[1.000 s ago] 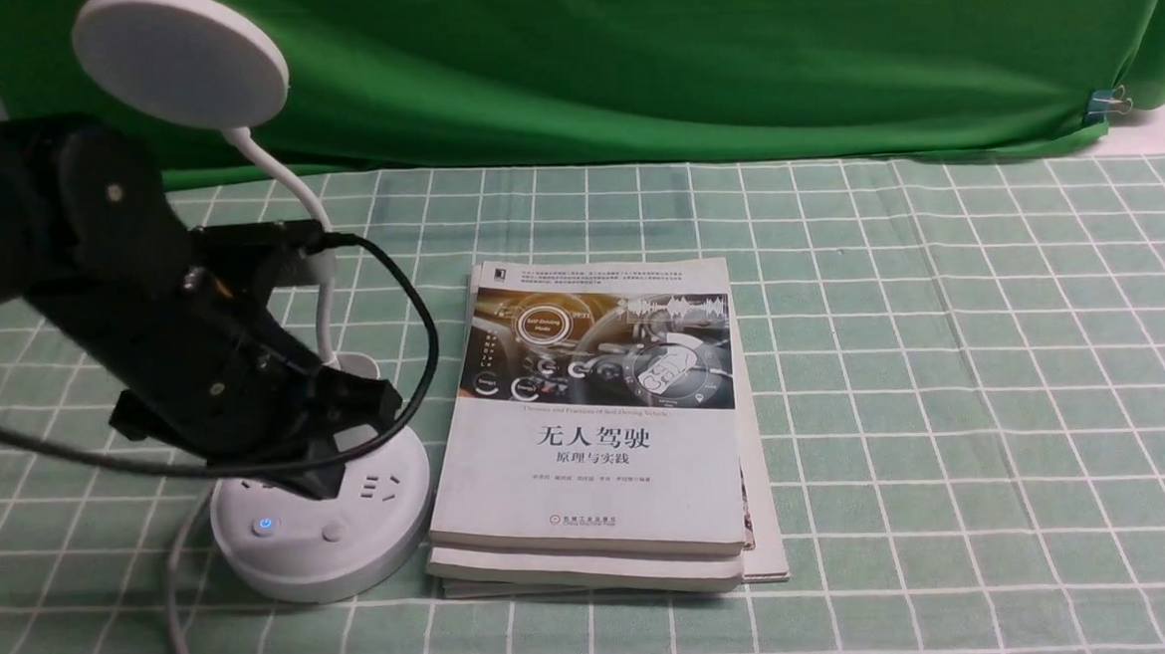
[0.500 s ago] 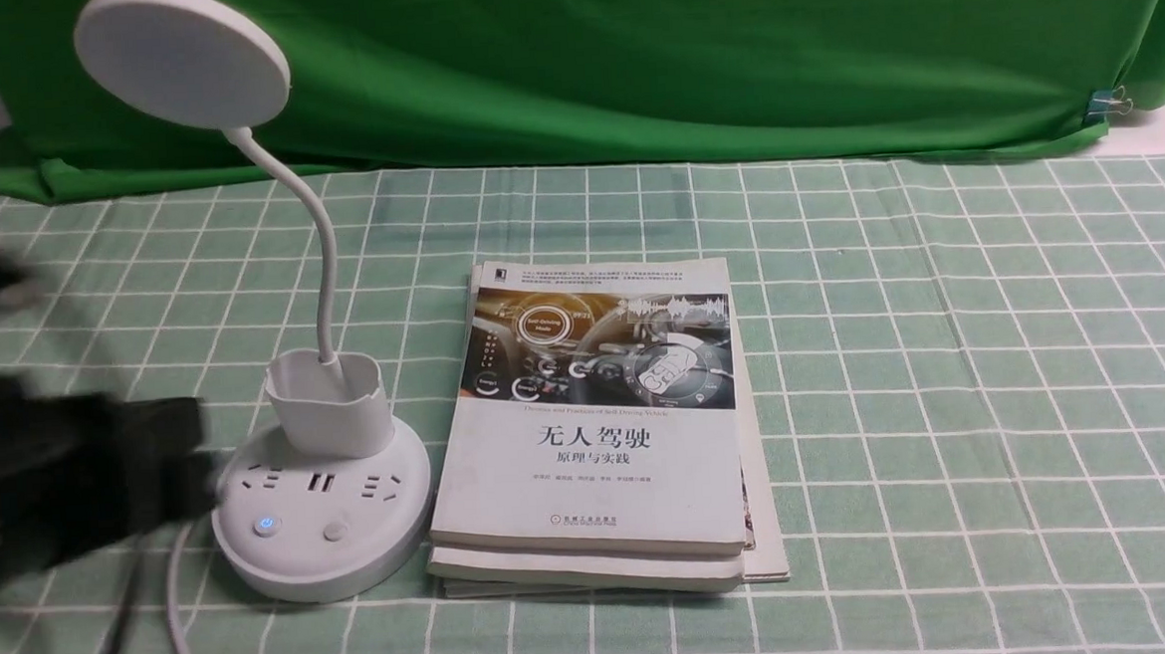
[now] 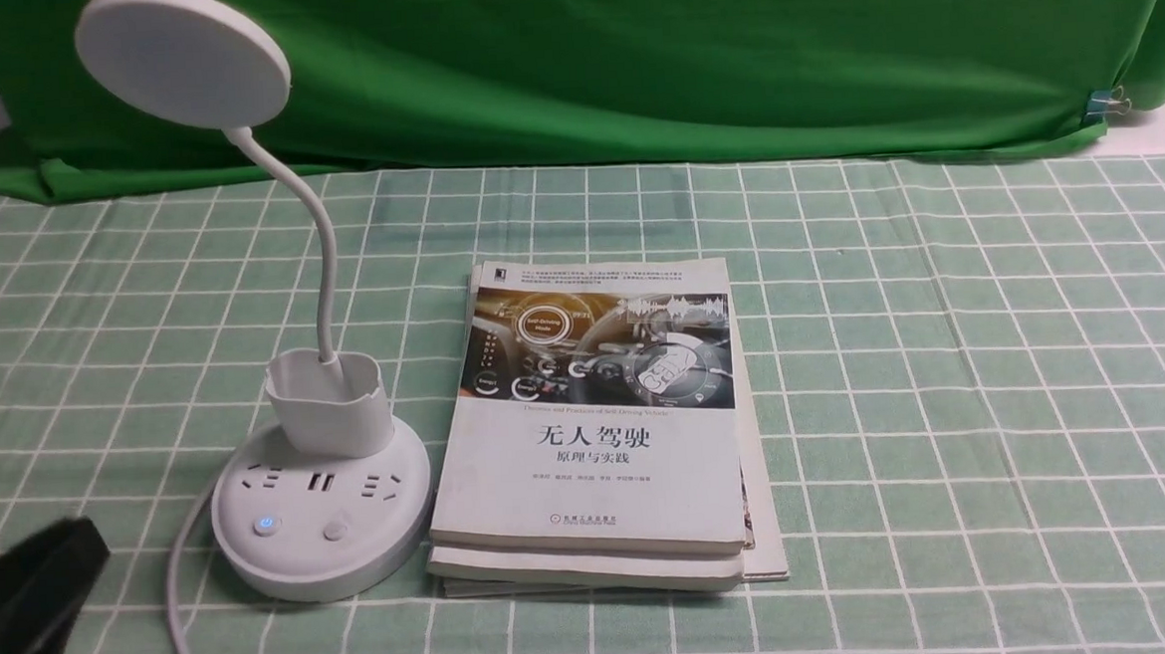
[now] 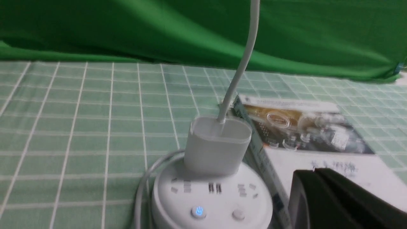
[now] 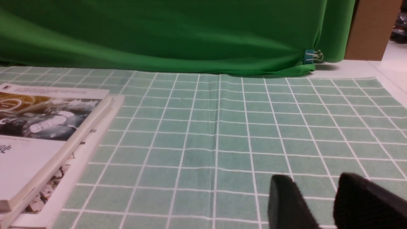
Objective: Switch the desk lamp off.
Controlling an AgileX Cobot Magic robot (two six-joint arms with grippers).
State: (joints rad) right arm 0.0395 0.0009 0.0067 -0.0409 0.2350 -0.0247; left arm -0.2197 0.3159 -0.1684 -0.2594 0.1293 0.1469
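- Covering the counter is a pale green cloth with a white grid; a green backdrop hangs behind it, pinched at its right end by a binder clip; a brown box stands past that corner
- A stack of books lies mid-counter, the top cover bearing Chinese characters
- the desk lamp stands on the left part of the counter, its round base just beside the books; the neck rises from the cup to the disc head at upper left; one button glows blue, a plain button beside it
- the left end effector is raised at the near-left corner, clear of the base, left of it and closer to the robot; the white cord runs between them; I cannot tell whether its fingers are parted or together
- the right end effector hovers over bare cloth right of the books, well apart from the lamp, fingers spread and holding nothing
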